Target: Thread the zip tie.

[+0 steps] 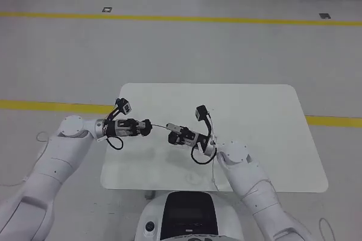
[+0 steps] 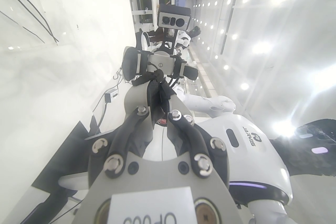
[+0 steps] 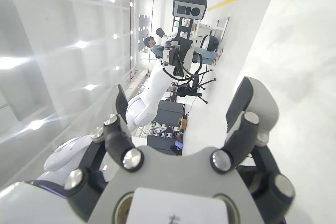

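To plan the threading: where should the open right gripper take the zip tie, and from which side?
Probably its free end, coming head-on from the right gripper: the zip tie juts thin from the shut left gripper toward those open fingers.

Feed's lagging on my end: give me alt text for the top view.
Above a white table, the left gripper holds a thin zip tie out toward the open right gripper, with the tie's free end close to it.

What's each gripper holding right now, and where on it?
Left gripper pinches the zip tie at one end; right gripper is open, holding nothing.
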You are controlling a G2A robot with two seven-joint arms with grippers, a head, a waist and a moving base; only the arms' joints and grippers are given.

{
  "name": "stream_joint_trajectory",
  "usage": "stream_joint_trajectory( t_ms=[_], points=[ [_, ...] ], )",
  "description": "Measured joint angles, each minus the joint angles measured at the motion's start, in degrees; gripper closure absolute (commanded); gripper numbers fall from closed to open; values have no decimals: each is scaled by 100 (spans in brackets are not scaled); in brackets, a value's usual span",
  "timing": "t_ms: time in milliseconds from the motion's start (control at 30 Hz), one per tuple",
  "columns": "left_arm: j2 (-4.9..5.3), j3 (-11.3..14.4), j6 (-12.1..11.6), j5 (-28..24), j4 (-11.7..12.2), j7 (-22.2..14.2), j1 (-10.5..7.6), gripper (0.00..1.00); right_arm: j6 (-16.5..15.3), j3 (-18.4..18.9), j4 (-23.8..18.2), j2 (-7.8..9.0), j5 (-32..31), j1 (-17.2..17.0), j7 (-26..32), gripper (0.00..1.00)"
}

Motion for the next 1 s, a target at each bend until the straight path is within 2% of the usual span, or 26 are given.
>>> stream_joint_trajectory(
  t_ms=[100,200,233,300,333,400,433,767,1000],
  points=[
    [45,-78,23,-31,96,-82,40,100,40,22,195,22,489,105,374,0],
    [87,-25,21,-244,-7,-86,141,100,29,20,459,40,937,253,826,0],
    [106,9,11,-296,-47,-85,165,100,18,13,537,43,1033,296,915,8],
    [152,129,-24,-382,-159,-84,199,100,-3,-32,709,42,1213,388,1051,15],
    [170,192,-35,-426,-207,-84,203,100,-16,-58,779,40,1266,430,1081,28],
    [215,352,-41,-555,-311,-84,197,100,-60,-130,930,32,1321,522,1079,38],
    [236,415,-42,-608,-336,-84,180,100,-83,-160,986,29,1330,556,1060,50],
    [431,908,-42,-1163,-286,-84,-39,100,-298,-333,1278,55,1426,693,1078,55],
    [502,1149,-42,-1397,-226,-84,-139,100,-299,-344,1216,110,1441,668,1242,60]
  ],
)
